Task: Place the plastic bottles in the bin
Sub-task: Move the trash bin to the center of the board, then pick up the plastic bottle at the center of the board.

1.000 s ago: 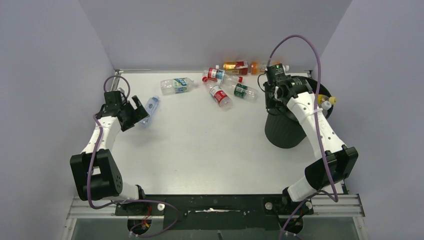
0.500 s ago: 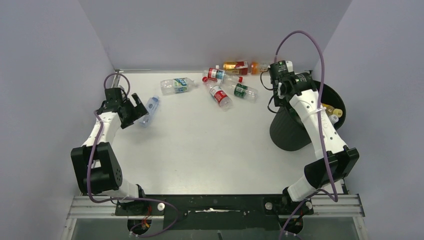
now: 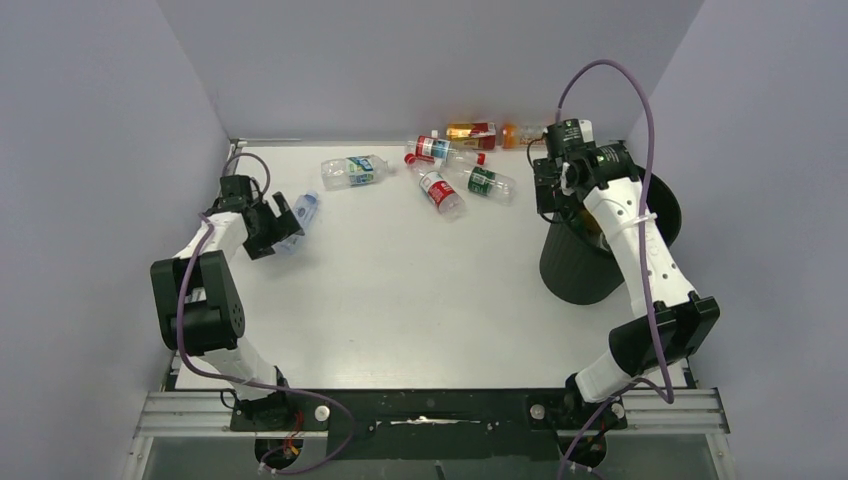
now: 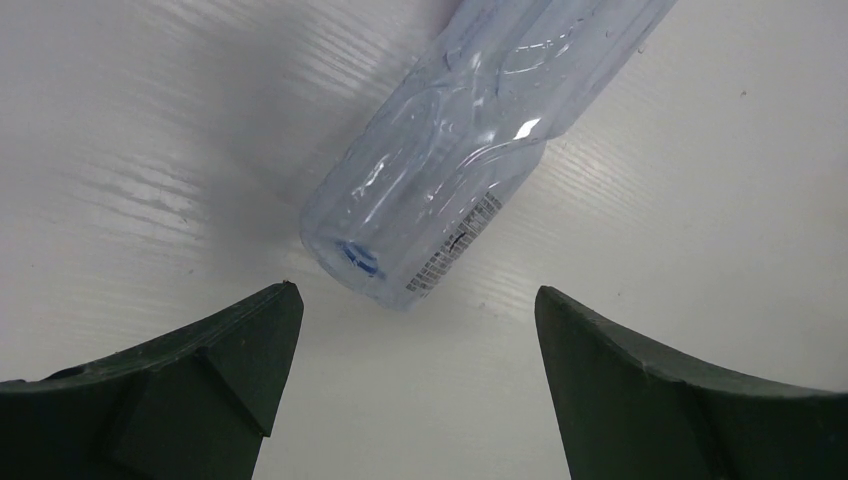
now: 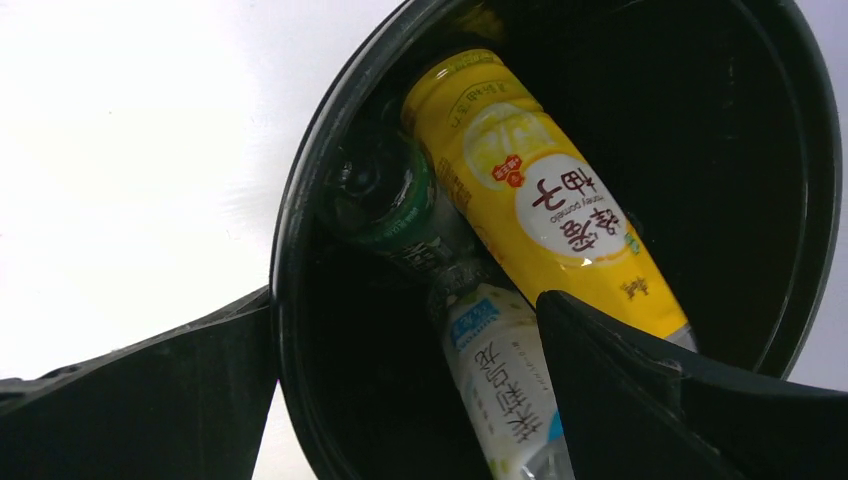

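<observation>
Bottles in bin, partly out of view

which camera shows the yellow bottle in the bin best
Right wrist view: the yellow bottle lies inside the bin, label plain. Top external: the right arm crosses the bin's mouth, bottle not visible. Left wrist: only a clear bottle.

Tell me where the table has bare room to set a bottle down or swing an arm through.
Widest bare patch: the table across its middle and near half, bordered by the clear bottle on the left, the bin on the right and the near edge in front. Crowded: the far edge, where the bottle cluster stretches toward the bin.
</observation>
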You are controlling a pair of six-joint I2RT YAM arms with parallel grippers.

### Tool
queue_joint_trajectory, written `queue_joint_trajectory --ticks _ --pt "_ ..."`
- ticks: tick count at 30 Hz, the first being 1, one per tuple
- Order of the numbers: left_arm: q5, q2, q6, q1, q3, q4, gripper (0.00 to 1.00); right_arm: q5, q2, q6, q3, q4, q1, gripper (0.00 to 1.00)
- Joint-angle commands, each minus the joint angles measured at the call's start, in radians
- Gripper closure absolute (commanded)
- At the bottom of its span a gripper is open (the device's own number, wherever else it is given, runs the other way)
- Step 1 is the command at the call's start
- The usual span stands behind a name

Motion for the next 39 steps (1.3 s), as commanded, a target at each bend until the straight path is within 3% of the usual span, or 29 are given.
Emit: queue_joint_trajectory --ticks 1,15,23,30,39 --pt "0.019 0.027 0.036 0.005 0.077 0.031 0.12 -0.007 -0.027 -0.011 0.064 0.024 -0.006 0.03" --pt "-0.053 0.144 0.067 -0.004 0.15 0.001 0.12 -0.114 -0.116 -0.014 0.124 0.11 0.03 0.0" --pt "-0.145 0.232 0.095 -0.068 0.242 -0.067 0.12 -0.165 -0.143 0.0 0.123 0.125 0.039 0.01" --pt "-0.187 0.209 0.109 -0.132 0.219 -0.101 0.14 -0.181 -0.155 0.004 0.097 0.144 0.044 0.01" --pt "-0.142 0.118 0.133 -0.169 0.193 -0.154 0.15 -0.2 -0.156 0.007 0.085 0.166 0.046 0.02"
